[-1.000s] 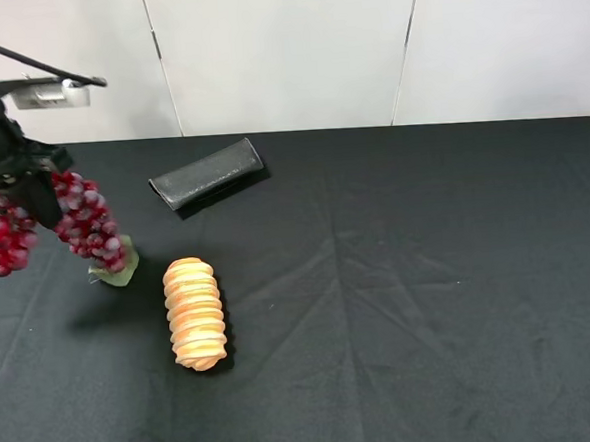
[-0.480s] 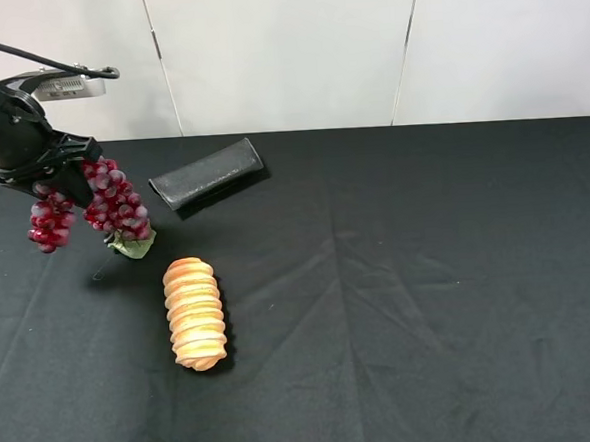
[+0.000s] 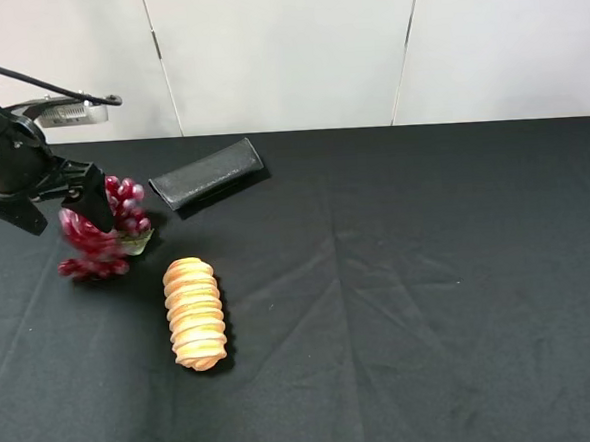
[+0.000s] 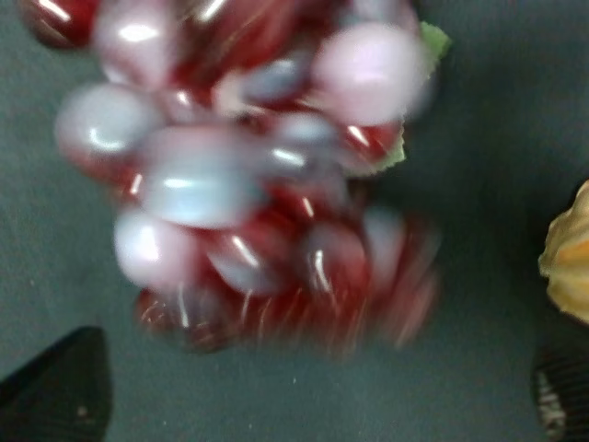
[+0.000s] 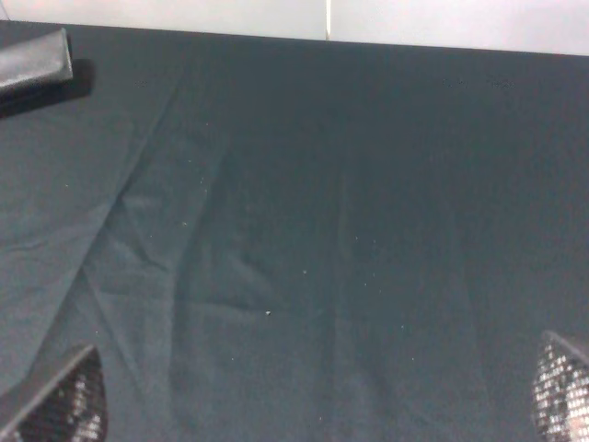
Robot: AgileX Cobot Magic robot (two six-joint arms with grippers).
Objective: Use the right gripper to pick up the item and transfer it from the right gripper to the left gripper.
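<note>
The bunch of dark-red and pinkish grapes [image 3: 95, 251] with its green leaf [image 3: 136, 242] is at the table's left, blurred by motion, just below my left gripper [image 3: 59, 207]. That gripper's fingers stand wide apart and no longer hold the bunch. In the left wrist view the grapes [image 4: 258, 184] fill the picture beyond the spread fingertips [image 4: 55, 396], and the left gripper [image 4: 308, 405] is open. I cannot tell whether the bunch rests on the cloth. My right gripper [image 5: 317, 396] is open and empty over bare cloth. It is out of the exterior high view.
A ridged tan bread roll [image 3: 194, 313] lies just right of the grapes; its edge shows in the left wrist view [image 4: 569, 258]. A flat black pouch [image 3: 208, 172] lies behind them and shows in the right wrist view [image 5: 35, 61]. The black tablecloth [image 3: 428, 273] covers the table.
The left gripper carried the hanging grapes to the right, then opened. The bunch has slipped out and dropped towards the cloth beside the bread roll.
</note>
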